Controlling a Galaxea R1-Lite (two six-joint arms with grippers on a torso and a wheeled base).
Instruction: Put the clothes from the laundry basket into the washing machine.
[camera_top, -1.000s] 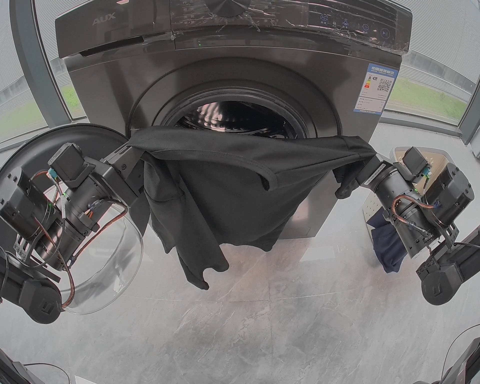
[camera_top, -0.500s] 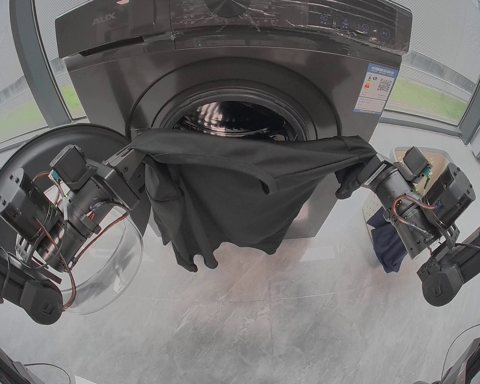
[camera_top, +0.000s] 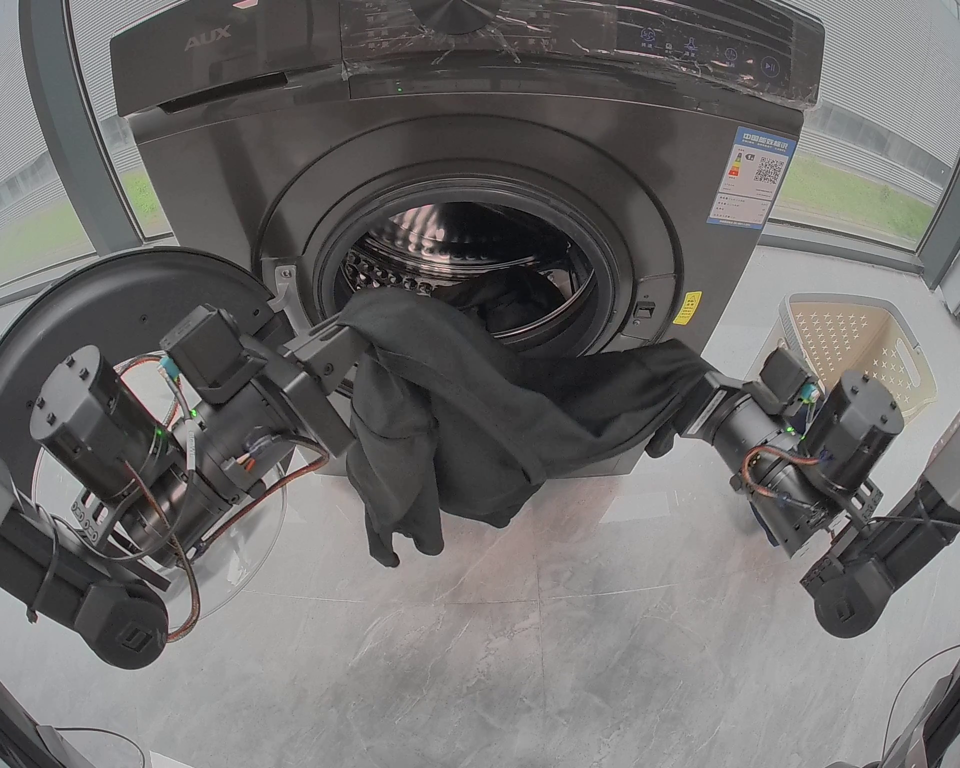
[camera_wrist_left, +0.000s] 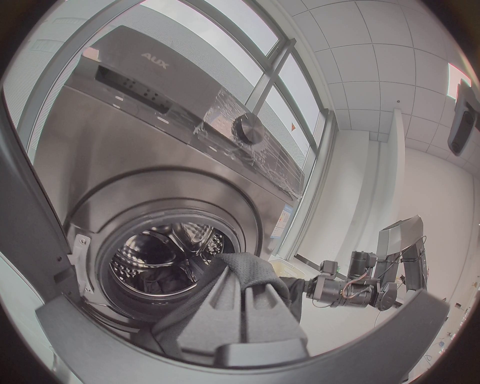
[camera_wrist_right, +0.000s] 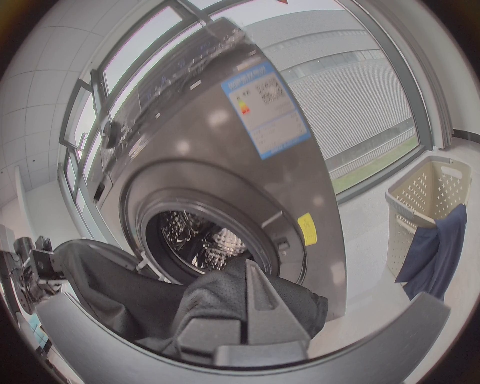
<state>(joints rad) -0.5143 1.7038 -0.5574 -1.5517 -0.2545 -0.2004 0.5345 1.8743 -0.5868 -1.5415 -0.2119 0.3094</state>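
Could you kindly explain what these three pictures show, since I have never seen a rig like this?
This is a two-armed robot loading a washer. The head view comes from a camera on its head, looking down. The other two come from a camera on each wrist, so each looks along its own jaws. The left arm and right arm each have their jaws shut on one end of a black garment. It is stretched low across the washer's open mouth, and the door is swung out to the left. On the floor to the right stands a basket with a blue cloth hanging over its rim.
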